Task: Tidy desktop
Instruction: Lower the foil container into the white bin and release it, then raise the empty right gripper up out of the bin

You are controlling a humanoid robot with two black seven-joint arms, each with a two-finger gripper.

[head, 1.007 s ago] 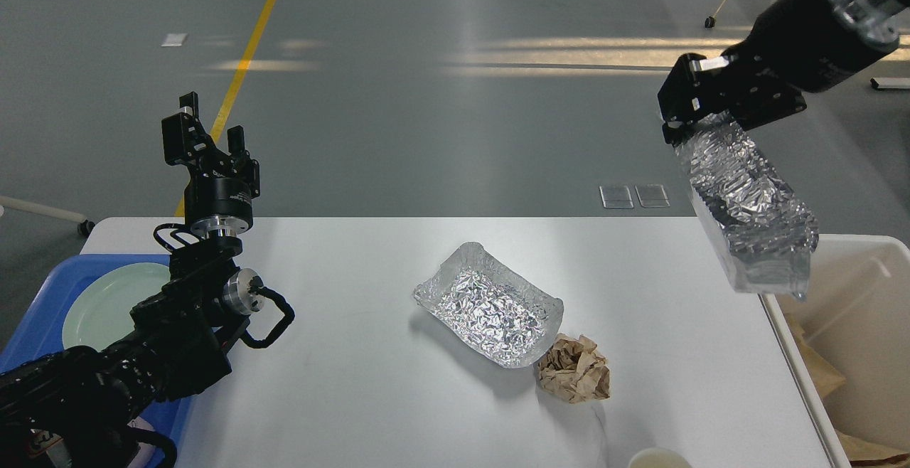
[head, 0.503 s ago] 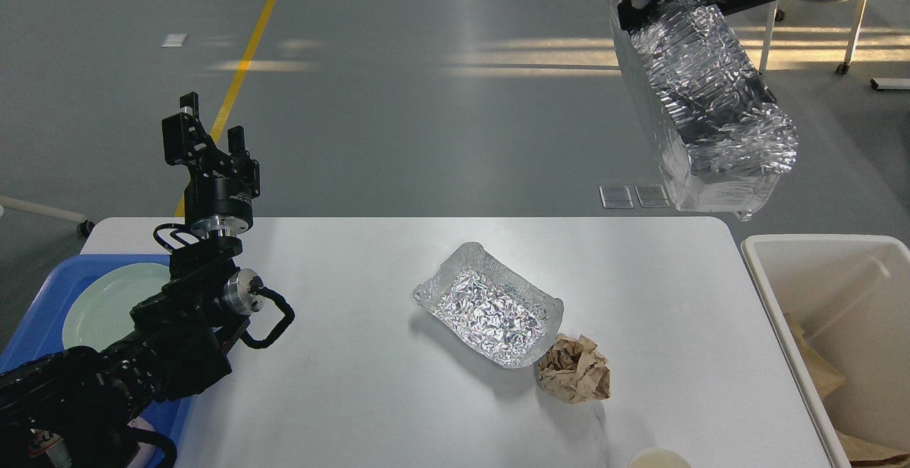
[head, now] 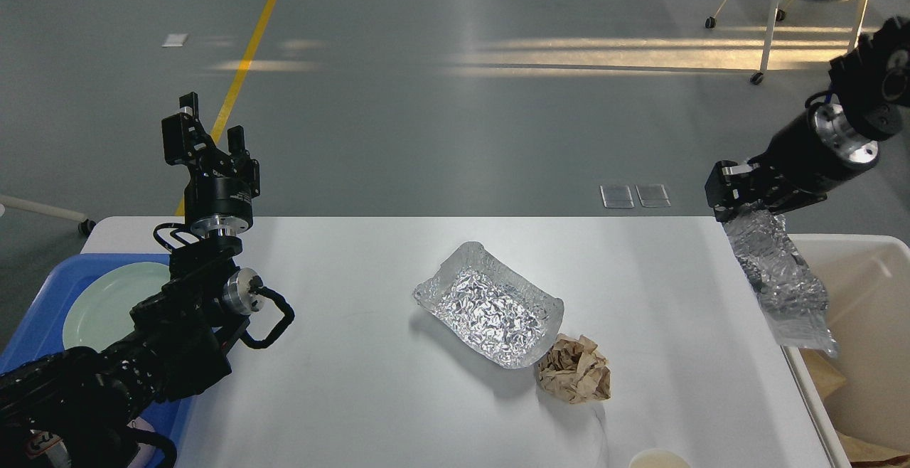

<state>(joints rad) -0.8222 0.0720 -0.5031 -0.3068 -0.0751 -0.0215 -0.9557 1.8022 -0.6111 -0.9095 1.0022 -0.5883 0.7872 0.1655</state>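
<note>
Since half a second ago the right end effector has dropped from the top of the view to just past the far right corner of the desktop, and the crumpled foil tray it grips by one end now hangs down over the left rim of the off-white bin instead of high above the floor. That bin stands just beside the surface's right edge and holds brown paper scraps low against its wall. The left end effector has not shifted; it points upward above the far left corner, fingers spread apart and holding nothing. The white surface fills the lower middle of the view, with wide bare stretches on its left half and along its far edge. Near its centre lies a second foil tray, open side up and holding nothing, and a crumpled brown paper ball touches that tray's near right corner. A cup rim peeks in at the near edge. On the surface's left end sits a blue tray carrying a pale green plate, partly hidden by the left arm.
</note>
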